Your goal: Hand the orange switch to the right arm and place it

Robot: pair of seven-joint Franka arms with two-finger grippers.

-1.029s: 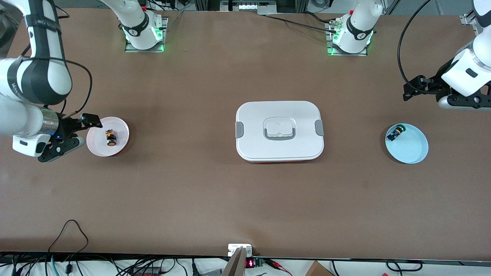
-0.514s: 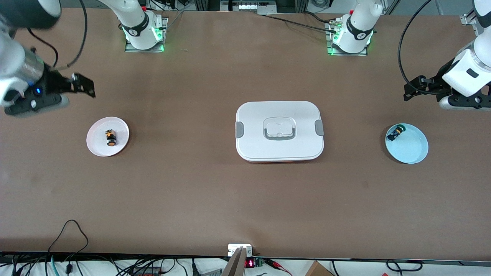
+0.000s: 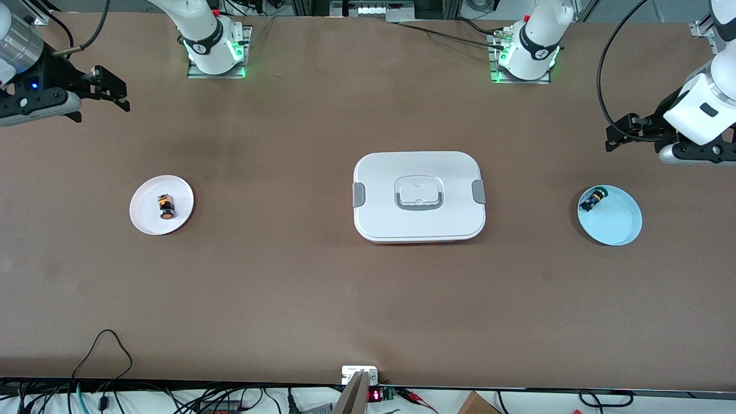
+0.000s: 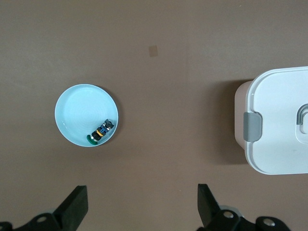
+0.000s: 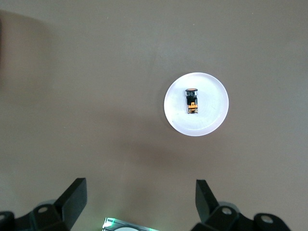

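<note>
Presently both grippers empty, fingers apart — right gripper (image 3: 106,92) and left gripper (image 3: 624,135) each over bare brown table (image 3: 287,287). Two plates, two switches: tiny orange-capped black switch (image 3: 165,207) on pale pink plate (image 3: 144,221); green-capped switch (image 3: 593,199) on light blue plate (image 3: 618,227). One white lidded box (image 3: 418,196) between.

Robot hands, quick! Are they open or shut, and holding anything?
Left hand: open, holding nothing, up over bare table near the blue plate.
Right hand: open, holding nothing, up over bare table.
</note>
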